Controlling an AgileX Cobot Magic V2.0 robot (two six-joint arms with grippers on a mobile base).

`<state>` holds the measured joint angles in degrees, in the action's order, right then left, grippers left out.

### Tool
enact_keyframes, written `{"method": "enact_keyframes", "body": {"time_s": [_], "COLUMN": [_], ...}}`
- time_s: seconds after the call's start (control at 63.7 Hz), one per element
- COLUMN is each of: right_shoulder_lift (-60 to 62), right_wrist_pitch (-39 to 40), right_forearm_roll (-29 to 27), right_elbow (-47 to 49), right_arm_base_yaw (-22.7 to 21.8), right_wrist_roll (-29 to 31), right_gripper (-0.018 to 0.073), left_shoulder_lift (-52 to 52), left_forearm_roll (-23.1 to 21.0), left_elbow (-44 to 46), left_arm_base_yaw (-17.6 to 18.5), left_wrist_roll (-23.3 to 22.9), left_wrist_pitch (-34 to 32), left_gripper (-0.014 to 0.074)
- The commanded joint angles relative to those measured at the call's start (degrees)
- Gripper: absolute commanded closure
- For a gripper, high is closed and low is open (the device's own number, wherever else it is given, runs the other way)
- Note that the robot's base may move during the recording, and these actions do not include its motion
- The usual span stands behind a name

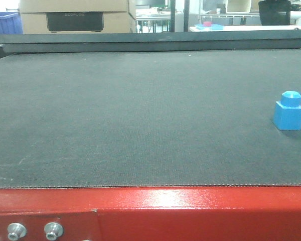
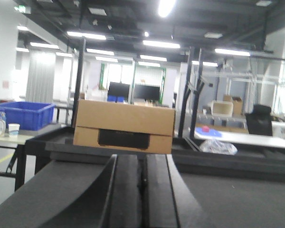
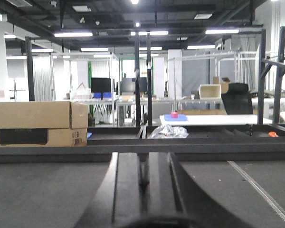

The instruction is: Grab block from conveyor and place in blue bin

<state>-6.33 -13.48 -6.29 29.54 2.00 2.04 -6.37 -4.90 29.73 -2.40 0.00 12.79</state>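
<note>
Blue block [image 1: 288, 113]: upright on the conveyor, knob on top, near the right edge of the front view, about midway between the belt's near and far sides; touched by nothing; out of sight in both wrist views.
Grey conveyor [image 1: 140, 115]: dark woven belt filling most of the front view, bare apart from the block.
Red frame [image 1: 200, 208]: glossy, along the near side of the belt, with two silver bolts [image 1: 16, 231] at lower left.
Jaws, left gripper [image 2: 143, 159]: drawn narrow, only a thin dark slit between the two fingers, nothing held; low over the belt and pointing at the cardboard box [image 2: 123, 126].
Jaws, right gripper [image 3: 142, 159]: likewise narrow, a slim gap between the fingers, nothing held; low over the belt and pointing across it toward the far rail.
Blue bin [image 2: 23, 114]: beyond the belt's far left corner, left of the cardboard box, well apart from the block; only a corner visible at the top left of the front view.
Cardboard box, detail: past the far edge of the belt, dark handle cut-out facing the cameras.
Background: white table [image 3: 213, 119] carrying a small pink object [image 3: 174, 114] on a blue tray; crumpled plastic bag [image 3: 168, 131] just in front of it; black chair [image 3: 236, 97] behind.
</note>
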Motion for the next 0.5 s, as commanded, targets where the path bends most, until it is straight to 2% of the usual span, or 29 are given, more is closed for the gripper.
{"method": "enact_keyframes", "body": {"time_s": [0.0,0.079,0.188,0.236,0.283,0.345,0.487], "right_shoulder_lift": [-6.06,-11.97,-19.09,-21.46,-22.88,-24.34,-27.17], "right_wrist_pitch": [-7.76,-12.26,-16.45,-16.28,-15.61,-15.03,-12.99], "right_forearm_roll": [0.33,0.33,0.33,0.33,0.33,0.33,0.33], "right_elbow": [7.48,12.90,17.98,18.82,18.95,18.95,19.57], "right_arm_base_yaw": [0.01,0.01,0.01,0.25,0.54,1.23,4.46], "right_wrist_roll": [0.10,0.10,0.10,0.10,0.10,0.10,0.10], "right_gripper": [0.0575,0.0405,0.0157,0.0059,-0.0013,-0.0010,-0.0010], "left_shoulder_lift": [-5.51,-11.19,-18.34,-20.96,-22.74,-24.24,-28.53], "left_forearm_roll": [0.62,0.94,1.75,2.03,2.03,2.25,2.85], "left_elbow": [9.35,16.29,22.89,24.53,25.02,25.02,25.42], "left_arm_base_yaw": [-0.26,-0.26,-0.26,0.01,0.58,1.88,4.55], "left_wrist_roll": [0.00,0.00,0.00,0.00,0.00,0.00,0.00], "left_wrist_pitch": [10.32,16.94,23.57,24.63,24.72,24.48,25.95], "left_gripper": [0.0612,0.0493,0.0262,0.0143,0.0064,-0.0022,0.0013]}}
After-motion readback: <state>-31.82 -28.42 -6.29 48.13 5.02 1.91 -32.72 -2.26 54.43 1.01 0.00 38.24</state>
